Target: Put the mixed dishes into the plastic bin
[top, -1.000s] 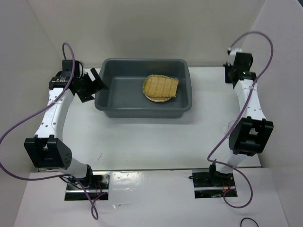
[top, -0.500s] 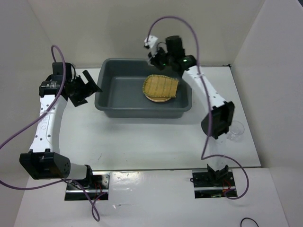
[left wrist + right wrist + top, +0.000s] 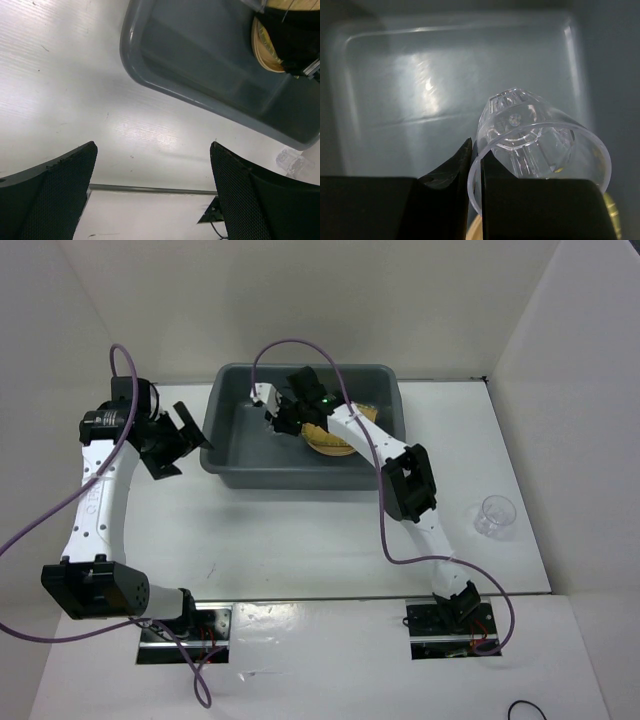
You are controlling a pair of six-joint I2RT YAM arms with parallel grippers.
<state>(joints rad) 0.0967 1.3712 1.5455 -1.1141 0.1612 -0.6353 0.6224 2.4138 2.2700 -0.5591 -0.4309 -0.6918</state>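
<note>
Right gripper: fingers pressed together on the rim of 1 clear cup, wall of the cup pinched between them. The cup lies tilted, its mouth toward the wrist camera and its base pointing away. Beneath it is the floor of the dark grey plastic bin, left half. Cannot tell whether the cup touches the floor.

In the right half of the bin, the woven bamboo tray lies on a tan-orange plate. Both are partly hidden by the right arm.

A 2nd clear cup stands upright on the white table, well apart from the bin, to its right.

Left gripper: jaws spread wide, holding nothing, above the table just left of the bin.
</note>
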